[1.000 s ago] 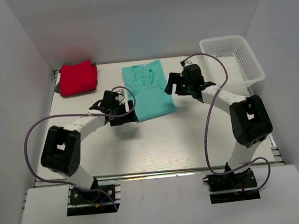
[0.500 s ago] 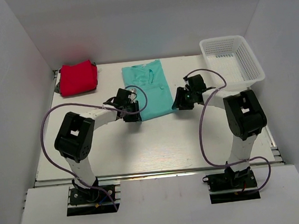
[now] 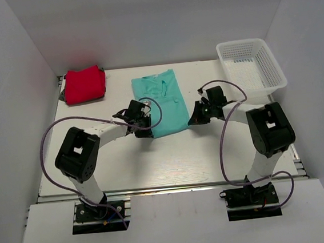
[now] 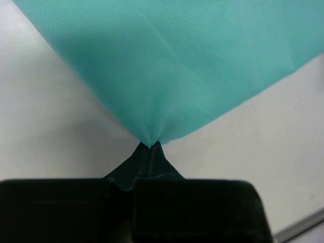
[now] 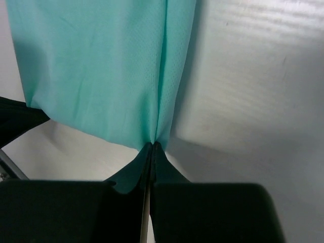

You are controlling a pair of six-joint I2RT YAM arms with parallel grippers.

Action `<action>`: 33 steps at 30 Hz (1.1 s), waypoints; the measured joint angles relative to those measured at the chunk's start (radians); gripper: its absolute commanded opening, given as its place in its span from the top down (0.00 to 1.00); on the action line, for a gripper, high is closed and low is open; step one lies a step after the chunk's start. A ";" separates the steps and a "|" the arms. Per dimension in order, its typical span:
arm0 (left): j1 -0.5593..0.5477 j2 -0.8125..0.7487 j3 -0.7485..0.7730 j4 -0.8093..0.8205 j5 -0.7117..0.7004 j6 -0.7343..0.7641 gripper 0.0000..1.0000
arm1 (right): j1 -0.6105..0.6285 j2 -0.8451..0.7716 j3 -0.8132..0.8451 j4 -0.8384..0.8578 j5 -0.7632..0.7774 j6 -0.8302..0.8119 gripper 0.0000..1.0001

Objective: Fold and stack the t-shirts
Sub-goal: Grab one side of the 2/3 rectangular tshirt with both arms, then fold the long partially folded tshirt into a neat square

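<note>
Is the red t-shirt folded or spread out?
Folded: the red t-shirt sits as a compact, thick rectangle, no sleeves spread.

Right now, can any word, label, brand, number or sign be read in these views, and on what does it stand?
None can be read: the teal t-shirt, the red t-shirt and the white basket show no print, tag or number in any view.

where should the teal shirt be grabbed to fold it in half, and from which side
By its two near hem corners, from the near edge. The teal shirt lies flat, collar far, so those corners are free to pinch; the left end effector and right end effector are shut on them.
</note>
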 measured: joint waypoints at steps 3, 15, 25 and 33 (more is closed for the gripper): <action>-0.026 -0.081 -0.033 -0.048 0.037 -0.002 1.00 | 0.001 -0.106 -0.068 -0.022 0.009 -0.013 1.00; -0.098 -0.364 -0.043 -0.294 0.307 0.019 1.00 | 0.005 -0.736 -0.278 -0.301 -0.021 -0.172 1.00; -0.108 -0.504 -0.024 -0.359 0.403 0.009 1.00 | 0.005 -1.007 -0.238 -0.361 -0.062 -0.217 1.00; -0.094 -0.452 -0.023 -0.258 0.436 -0.003 1.00 | 0.005 -0.888 -0.229 -0.352 0.061 -0.160 1.00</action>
